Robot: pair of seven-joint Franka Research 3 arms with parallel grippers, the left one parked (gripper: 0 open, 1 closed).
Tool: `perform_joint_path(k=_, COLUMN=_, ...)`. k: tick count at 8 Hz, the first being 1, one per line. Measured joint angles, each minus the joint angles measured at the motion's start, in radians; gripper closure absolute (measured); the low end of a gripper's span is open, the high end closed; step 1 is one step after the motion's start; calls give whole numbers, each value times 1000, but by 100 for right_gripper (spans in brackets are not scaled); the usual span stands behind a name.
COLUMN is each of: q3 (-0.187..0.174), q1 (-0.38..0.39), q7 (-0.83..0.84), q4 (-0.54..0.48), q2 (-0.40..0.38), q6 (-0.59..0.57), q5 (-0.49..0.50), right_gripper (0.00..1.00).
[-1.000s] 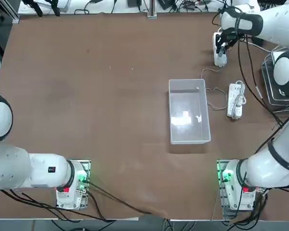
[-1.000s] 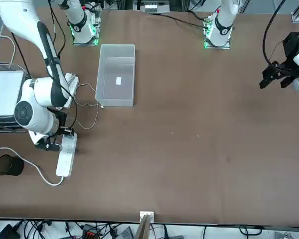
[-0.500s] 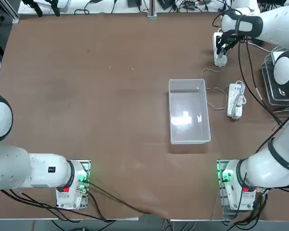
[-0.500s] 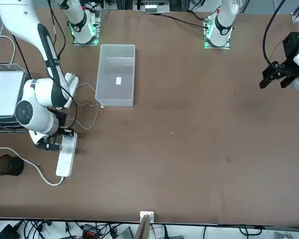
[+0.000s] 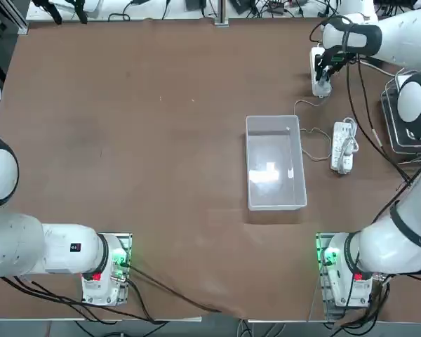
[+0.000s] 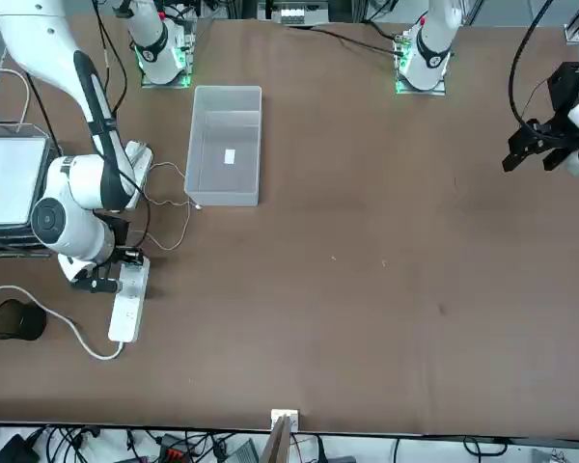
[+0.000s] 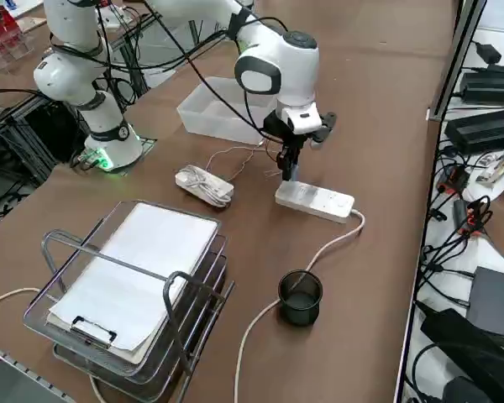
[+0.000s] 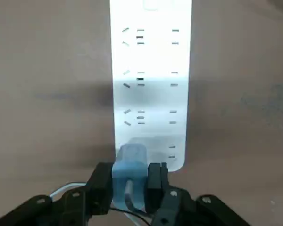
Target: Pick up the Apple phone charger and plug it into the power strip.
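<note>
My right gripper [image 8: 129, 175] is shut on the Apple phone charger [image 8: 130, 159], a small whitish block standing upright between the fingers. The charger hangs over the last socket at one end of the power strip [image 8: 151, 84]. I cannot tell whether its prongs are in. From above, the gripper [image 5: 324, 73] is at the near end of the power strip [image 5: 316, 59], far right on the table. From the side, the gripper [image 7: 288, 170] points straight down at the power strip [image 7: 316, 201]. The charger's thin cable [image 7: 245, 154] trails toward the bin.
A clear plastic bin [image 5: 274, 163] stands mid-table. A second white strip with a bundled cord [image 5: 342, 147] lies to its right. A wire tray with paper [image 7: 134, 281] and a black cup [image 7: 301, 297] sit on opposite sides of the power strip's thick cord [image 7: 260, 323].
The right arm has shifted only slightly. The gripper stays over the strip's end, still shut on the charger.
</note>
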Motion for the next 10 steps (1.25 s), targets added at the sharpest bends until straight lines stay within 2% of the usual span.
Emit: perform_joint_path(k=10, q3=0, q1=-10, q7=-9, q4=0, q2=9, q6=11, q5=0, right_gripper=63)
